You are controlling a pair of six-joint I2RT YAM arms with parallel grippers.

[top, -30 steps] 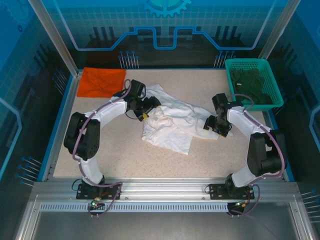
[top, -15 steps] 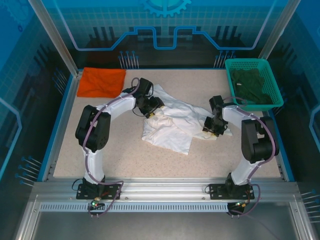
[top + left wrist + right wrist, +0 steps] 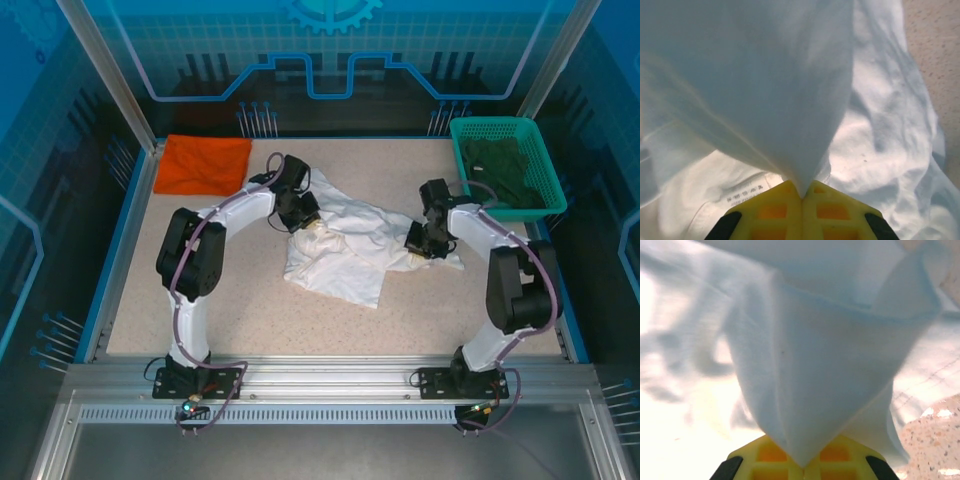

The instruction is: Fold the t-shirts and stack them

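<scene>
top view: the white t-shirt [image 3: 345,245] lies crumpled mid-desk [image 3: 420,320], and the orange t-shirt [image 3: 205,163] lies flat in the far left corner. the left gripper [image 3: 305,218] sits at the white shirt's far left edge, the right gripper [image 3: 420,243] at its right edge. the step looks like grasping the white shirt to spread it flat; next, both arms should lift and pull apart evenly.

left wrist view: the left gripper's yellow fingers [image 3: 830,210] are clenched on a peak of white cloth.

right wrist view: the right gripper's fingers [image 3: 850,460] likewise pinch a white fold.

a second ago both grippers were wider apart at the jaws, and the left arm reached less far across the desk.
</scene>
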